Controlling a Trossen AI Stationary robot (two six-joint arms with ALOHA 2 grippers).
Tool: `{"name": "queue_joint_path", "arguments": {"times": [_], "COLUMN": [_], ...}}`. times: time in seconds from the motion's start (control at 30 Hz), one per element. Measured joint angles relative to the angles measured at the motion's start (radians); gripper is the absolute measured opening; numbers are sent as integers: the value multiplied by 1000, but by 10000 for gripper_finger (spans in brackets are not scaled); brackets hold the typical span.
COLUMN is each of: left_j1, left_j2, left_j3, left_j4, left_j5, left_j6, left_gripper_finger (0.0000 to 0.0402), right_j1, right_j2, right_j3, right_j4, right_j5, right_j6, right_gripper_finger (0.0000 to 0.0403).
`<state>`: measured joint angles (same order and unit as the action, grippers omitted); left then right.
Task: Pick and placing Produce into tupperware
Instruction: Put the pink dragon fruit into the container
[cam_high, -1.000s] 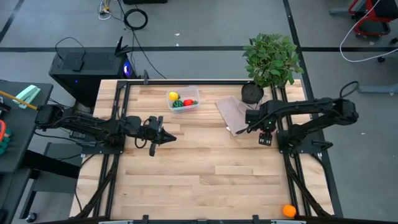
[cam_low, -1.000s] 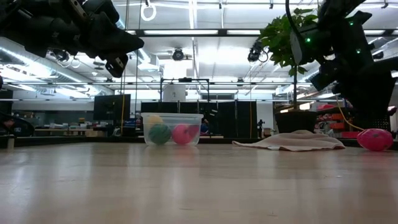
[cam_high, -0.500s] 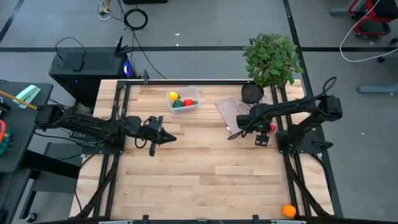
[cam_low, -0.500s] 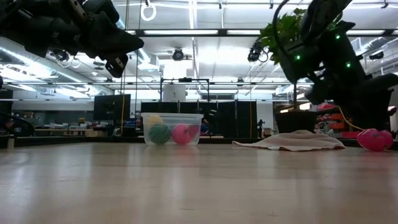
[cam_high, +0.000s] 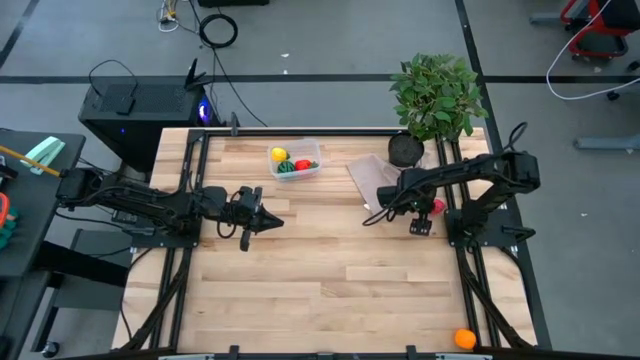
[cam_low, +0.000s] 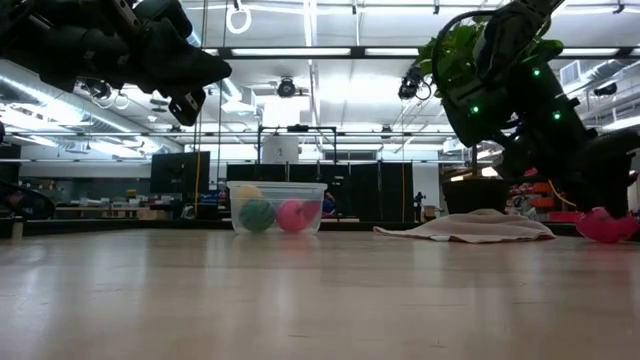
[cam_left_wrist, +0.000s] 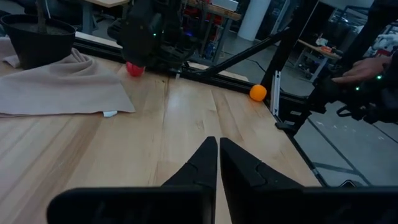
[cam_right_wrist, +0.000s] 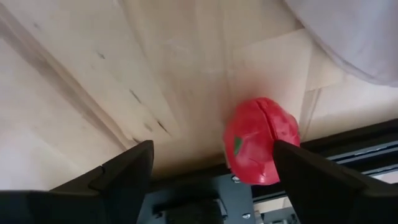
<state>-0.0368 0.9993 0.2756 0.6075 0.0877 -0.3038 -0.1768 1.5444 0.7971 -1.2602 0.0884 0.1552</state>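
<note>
One red toy fruit (cam_right_wrist: 261, 141) lies ahead of the right gripper (cam_right_wrist: 211, 168), between its spread jaws but offset toward one finger, hard against the dark rail at the counter's (cam_high: 330, 270) right edge. It is roundish, with no long axis to favour. The right arm is far nearer; the left gripper (cam_left_wrist: 217, 163) hovers mid-left, jaws pressed together. Just beside the fruit lies a beige cloth (cam_high: 372, 180). A clear tupperware (cam_high: 294, 162) at the far centre holds yellow, red and green pieces. An orange ball (cam_high: 464, 339) sits at the near right corner. A person's hand (cam_left_wrist: 354, 68) shows beyond the counter.
</note>
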Motion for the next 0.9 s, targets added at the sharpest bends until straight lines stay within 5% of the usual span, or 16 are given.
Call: {"name": "queue_joint_path", "arguments": {"times": [0.33,0.9], "left_j1": [0,0], "left_j2": [0,0], "left_j3": [0,0], "left_j4": [1,1], "left_j5": [0,1], "left_j6": [0,-1], "left_gripper_finger": [10,9], "right_j1": [-118,-29], "right_j2": [0,0], "right_j3": [0,4], "right_j4": [-1,-25], "right_j5": [18,-52], "right_j6": [10,-12], "right_gripper_finger": [334,366]}}
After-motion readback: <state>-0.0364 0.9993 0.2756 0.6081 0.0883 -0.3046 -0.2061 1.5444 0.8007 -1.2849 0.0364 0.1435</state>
